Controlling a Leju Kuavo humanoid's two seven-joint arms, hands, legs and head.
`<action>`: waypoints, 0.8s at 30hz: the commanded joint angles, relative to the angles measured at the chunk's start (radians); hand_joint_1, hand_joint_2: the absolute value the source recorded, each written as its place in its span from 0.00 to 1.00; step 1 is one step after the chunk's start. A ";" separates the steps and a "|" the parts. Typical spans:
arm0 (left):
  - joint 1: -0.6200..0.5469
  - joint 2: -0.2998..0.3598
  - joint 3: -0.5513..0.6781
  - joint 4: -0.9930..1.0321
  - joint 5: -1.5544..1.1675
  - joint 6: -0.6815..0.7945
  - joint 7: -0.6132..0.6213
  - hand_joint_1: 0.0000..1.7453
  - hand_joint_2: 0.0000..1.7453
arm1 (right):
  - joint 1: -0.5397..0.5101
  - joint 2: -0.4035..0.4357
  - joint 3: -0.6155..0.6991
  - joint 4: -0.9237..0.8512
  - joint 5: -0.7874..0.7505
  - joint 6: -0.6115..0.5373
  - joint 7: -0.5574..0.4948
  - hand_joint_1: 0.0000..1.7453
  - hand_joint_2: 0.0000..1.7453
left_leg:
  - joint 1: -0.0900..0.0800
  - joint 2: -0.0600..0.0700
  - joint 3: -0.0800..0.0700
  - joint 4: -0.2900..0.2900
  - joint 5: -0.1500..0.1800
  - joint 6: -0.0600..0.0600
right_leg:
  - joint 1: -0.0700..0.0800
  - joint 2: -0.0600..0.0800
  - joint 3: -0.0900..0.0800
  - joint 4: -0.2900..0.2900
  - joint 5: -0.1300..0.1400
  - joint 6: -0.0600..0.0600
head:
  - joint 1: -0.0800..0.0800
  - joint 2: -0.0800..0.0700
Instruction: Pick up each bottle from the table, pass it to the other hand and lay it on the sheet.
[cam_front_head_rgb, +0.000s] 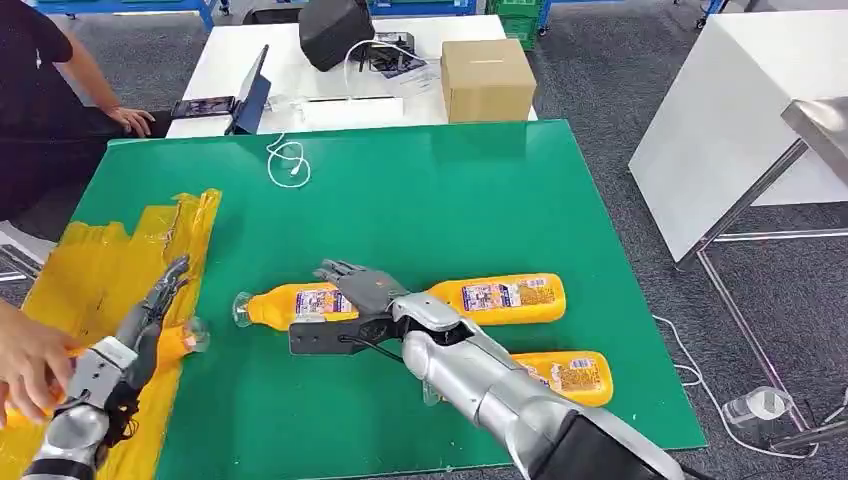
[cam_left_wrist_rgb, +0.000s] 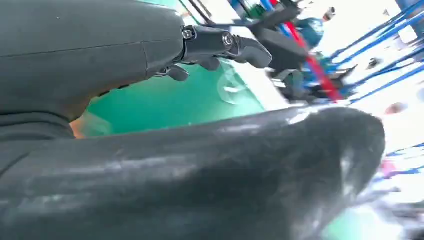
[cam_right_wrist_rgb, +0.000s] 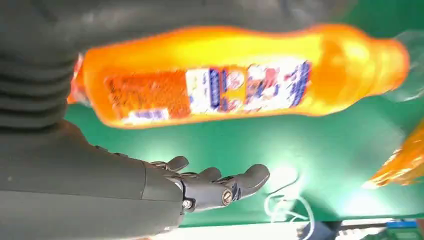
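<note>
My right hand (cam_front_head_rgb: 358, 285) hovers with fingers spread and holding nothing, just above one orange bottle (cam_front_head_rgb: 300, 304) lying on its side on the green table (cam_front_head_rgb: 430, 190). Two more bottles lie near my right forearm, one (cam_front_head_rgb: 505, 297) beside it and one (cam_front_head_rgb: 572, 374) partly under it. My left hand (cam_front_head_rgb: 150, 315) reaches over the yellow sheet (cam_front_head_rgb: 100, 260) with fingers extended beside a fourth bottle's neck (cam_front_head_rgb: 190, 337); I cannot tell whether it grips.

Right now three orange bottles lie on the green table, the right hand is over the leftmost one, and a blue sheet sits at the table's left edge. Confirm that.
Not quite: the sheet is yellow, not blue, as the head view shows. The rest stands: three orange bottles lie on the green table, and the right hand is over the leftmost bottle.
</note>
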 joint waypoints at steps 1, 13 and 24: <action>-0.055 -0.218 0.231 -0.126 0.093 -0.240 0.005 0.00 0.00 | -0.088 0.025 -0.007 0.167 0.050 -0.023 0.053 0.00 1.00 | 0.001 -0.001 -0.002 0.001 0.000 0.001 | 0.001 -0.001 0.000 0.000 0.001 0.000 | 0.000 0.000; -0.092 -0.259 0.226 -0.108 0.098 -0.294 0.005 0.00 0.00 | -0.086 0.043 0.008 0.240 0.120 0.009 0.118 0.00 1.00 | 0.000 -0.001 -0.001 0.001 0.000 0.001 | 0.000 -0.001 -0.001 0.000 0.000 -0.001 | 0.000 0.000; -0.099 -0.295 0.196 -0.128 0.118 -0.331 0.005 0.00 0.00 | -0.008 0.053 0.055 0.282 0.198 0.056 0.159 0.00 1.00 | 0.001 -0.002 0.000 0.000 0.001 0.001 | 0.001 -0.002 0.001 -0.002 0.000 -0.001 | 0.000 0.000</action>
